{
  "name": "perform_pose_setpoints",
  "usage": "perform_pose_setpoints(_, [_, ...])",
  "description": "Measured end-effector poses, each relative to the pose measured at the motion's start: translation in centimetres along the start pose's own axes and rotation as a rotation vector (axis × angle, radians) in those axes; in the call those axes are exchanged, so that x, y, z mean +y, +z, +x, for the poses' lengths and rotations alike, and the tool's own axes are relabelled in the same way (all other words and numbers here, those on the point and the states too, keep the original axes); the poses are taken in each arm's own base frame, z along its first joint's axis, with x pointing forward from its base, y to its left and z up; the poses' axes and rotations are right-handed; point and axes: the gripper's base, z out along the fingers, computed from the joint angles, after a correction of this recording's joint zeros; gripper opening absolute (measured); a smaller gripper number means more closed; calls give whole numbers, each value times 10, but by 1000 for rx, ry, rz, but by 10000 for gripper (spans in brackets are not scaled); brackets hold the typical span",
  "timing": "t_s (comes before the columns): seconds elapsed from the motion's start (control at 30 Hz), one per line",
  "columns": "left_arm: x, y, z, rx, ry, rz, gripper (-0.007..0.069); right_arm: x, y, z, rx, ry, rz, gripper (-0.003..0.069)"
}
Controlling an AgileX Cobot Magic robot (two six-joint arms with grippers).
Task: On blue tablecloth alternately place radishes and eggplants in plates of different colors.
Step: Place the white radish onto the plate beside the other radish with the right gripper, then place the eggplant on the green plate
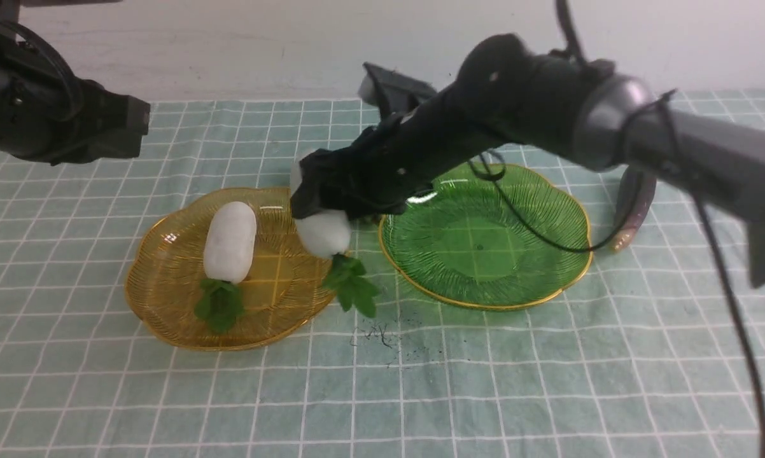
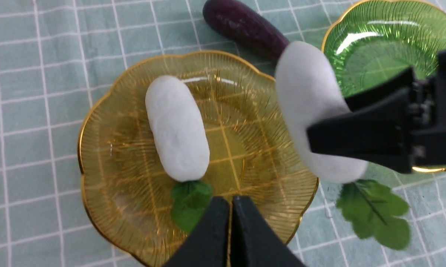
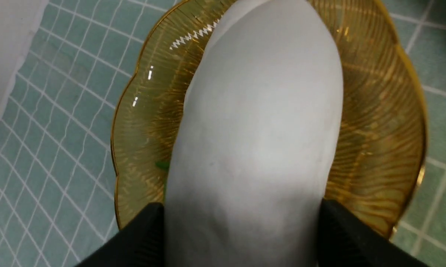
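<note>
A white radish (image 1: 230, 242) lies in the amber-yellow plate (image 1: 166, 273) on the blue tablecloth (image 1: 484, 381). My right gripper (image 1: 319, 205) is shut on the second radish (image 1: 322, 233) and holds it above that plate's right rim, leaves hanging down. In the right wrist view this radish (image 3: 260, 111) sits between the fingers over the amber plate (image 3: 375, 122). The green plate (image 1: 484, 235) holds nothing. One eggplant (image 1: 634, 210) lies right of it; the other eggplant (image 2: 245, 27) lies behind the amber plate. My left gripper (image 2: 230, 198) is shut and empty, high up at the far left.
A dark smudge (image 1: 382, 334) marks the cloth in front of the two plates. A pale wall runs along the cloth's far edge. My left arm (image 1: 58, 114) hangs at the far left, my right arm (image 1: 548, 108) reaches across over the green plate.
</note>
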Motion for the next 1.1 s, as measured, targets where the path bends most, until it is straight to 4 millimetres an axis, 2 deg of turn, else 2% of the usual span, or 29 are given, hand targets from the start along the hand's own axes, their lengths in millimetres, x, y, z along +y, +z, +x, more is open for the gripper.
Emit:
perform_pose_setpoints(0.1, [0, 0, 2, 26, -7, 4, -8, -2, 23, -2, 5, 46, -31, 465])
perform_pose_setpoints(0.23, [-1, 0, 3, 37, -12, 7, -8, -4, 34, -4, 22, 81, -51, 479])
perform_pose_setpoints(0.3, [-1, 0, 3, 38, -12, 7, -8, -4, 35, -5, 31, 85, -48, 519])
perform_pose_setpoints(0.43, [-1, 0, 3, 38, -13, 7, -8, 1, 25, -11, 55, 32, -26, 625])
perform_pose_setpoints(0.6, [-2, 0, -1, 2, -29, 19, -8, 2, -5, -26, 96, -37, -2, 645])
perform_pose_setpoints(0.7, [-3, 4, -9, -14, -61, 53, -8, -2, -33, -41, 80, -90, 43, 589])
perform_pose_setpoints(0.8, [-3, 20, -32, -13, -115, 115, -8, -3, -87, -66, -29, -163, 189, 398])
perform_pose_setpoints(0.9, [2, 47, -52, 37, -186, 142, -8, -4, -141, -79, -122, -174, 302, 157])
perform_pose_setpoints(0.93, [3, 52, -54, 42, -194, 144, -8, -2, -145, -80, -127, -179, 307, 141])
perform_pose_setpoints(1.0, [7, 77, -67, 88, -217, 141, -8, 1, -196, -83, -194, -179, 386, 24])
perform_pose_setpoints(1.03, [7, 88, -72, 102, -222, 135, -8, 3, -217, -80, -213, -177, 413, 8])
perform_pose_setpoints(1.1, [3, 113, -82, 126, -227, 124, -8, 4, -245, -74, -230, -170, 456, -7])
